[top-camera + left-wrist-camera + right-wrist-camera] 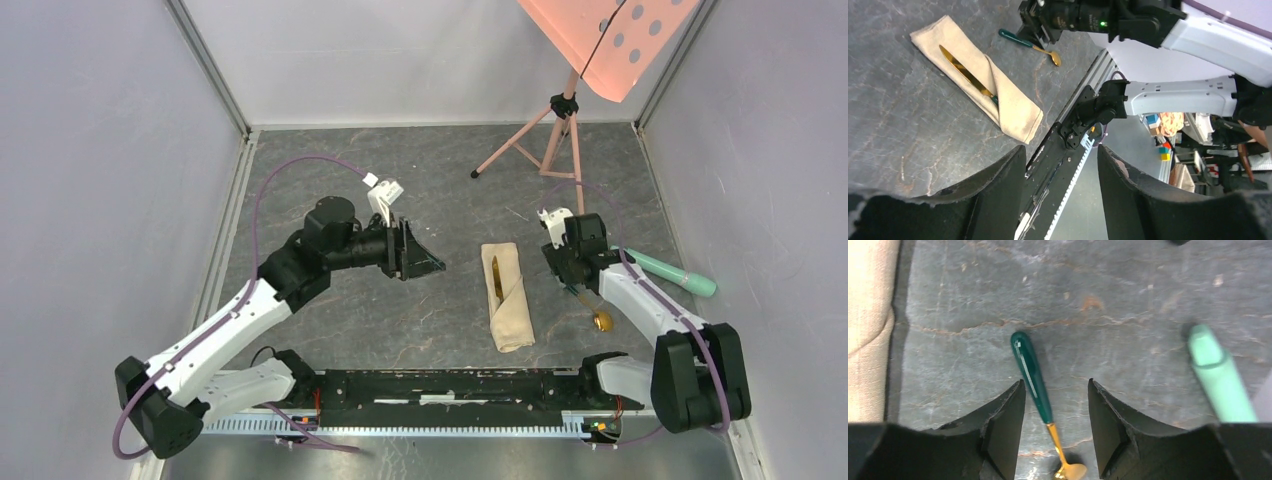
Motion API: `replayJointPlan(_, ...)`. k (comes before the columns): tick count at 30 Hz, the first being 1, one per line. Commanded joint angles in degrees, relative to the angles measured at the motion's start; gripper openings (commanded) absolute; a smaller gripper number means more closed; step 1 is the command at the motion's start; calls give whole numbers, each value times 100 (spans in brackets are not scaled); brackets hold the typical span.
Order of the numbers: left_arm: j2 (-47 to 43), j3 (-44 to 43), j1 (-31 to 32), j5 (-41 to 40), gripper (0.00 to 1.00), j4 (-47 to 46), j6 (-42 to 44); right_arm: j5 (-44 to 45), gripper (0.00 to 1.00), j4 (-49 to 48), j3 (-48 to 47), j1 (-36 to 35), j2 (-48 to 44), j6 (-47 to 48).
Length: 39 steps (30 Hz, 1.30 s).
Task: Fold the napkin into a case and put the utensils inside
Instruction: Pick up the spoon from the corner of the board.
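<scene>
Left claw (425, 258) hangs spread and empty above the table (350, 320), well left of the case (507, 300), a narrow beige fold with a gold knife (497, 275) tucked inside. Just right of it, the right claw (1055, 390) is spread astride the green-handled spoon (1034, 372) without pinching it. A mint-green cylinder (1220, 380) lies farther right.

A mint-green cylinder (672, 272) lies at the right of the dark marbled worktop (400, 320). A pink tripod (565, 104) stands at the back, bearing a perforated orange panel (570, 35).
</scene>
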<state>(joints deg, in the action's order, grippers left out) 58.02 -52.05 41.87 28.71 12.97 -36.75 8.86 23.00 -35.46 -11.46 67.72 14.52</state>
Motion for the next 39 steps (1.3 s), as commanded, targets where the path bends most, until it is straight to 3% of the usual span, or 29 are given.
replayJointPlan(1, -277, -276, -151, 408, 62, 934, 724, -789, 55, -309, 81, 148, 90, -223)
replayJointPlan(4, -386, -146, -178, 524, 62, 819, 622, -859, 55, -297, 28, 316, 268, -219)
replayJointPlan(8, -406, -37, -205, 658, 62, 656, 477, -1074, 44, -261, -48, 482, 598, -122)
replayJointPlan(14, -382, -7, -267, 653, 63, 602, 409, -1123, 37, -289, -84, 556, 849, -38)
replayJointPlan(16, -341, -15, -271, 649, 63, 547, 348, -1182, 29, -326, -86, 553, 905, -37)
replayJointPlan(19, -237, -57, -289, 591, 66, 510, 226, -1309, 4, -346, -151, 548, 863, -106)
replayJointPlan(24, -34, 38, -310, 499, 69, 270, -68, -1141, 0, -628, -137, 545, -265, -394)
replayJointPlan(27, 136, 292, -330, 516, 70, -266, -554, -997, 0, -1160, 170, 548, -1372, -660)
replayJointPlan(29, 335, 519, -352, 591, 70, -844, -1059, -1350, 0, -1544, 416, 546, -2027, -765)
replayJointPlan(31, 565, 750, -372, 513, 69, -1400, -1606, -2110, 0, -2393, 798, 541, -2826, -1090)
replayJointPlan(33, 832, 912, -430, 398, 70, -1779, -2049, -2642, 0, -3771, 1251, 545, -3544, -2011)
replayJointPlan(36, 1235, 1103, -475, 410, 71, -2662, -2836, -3573, 0, -5599, 1645, 517, -3654, -3372)
replayJointPlan(39, 1637, 1351, -495, 505, 72, -4027, -3819, -3690, 0, -6844, 1866, 392, -3399, -4324)
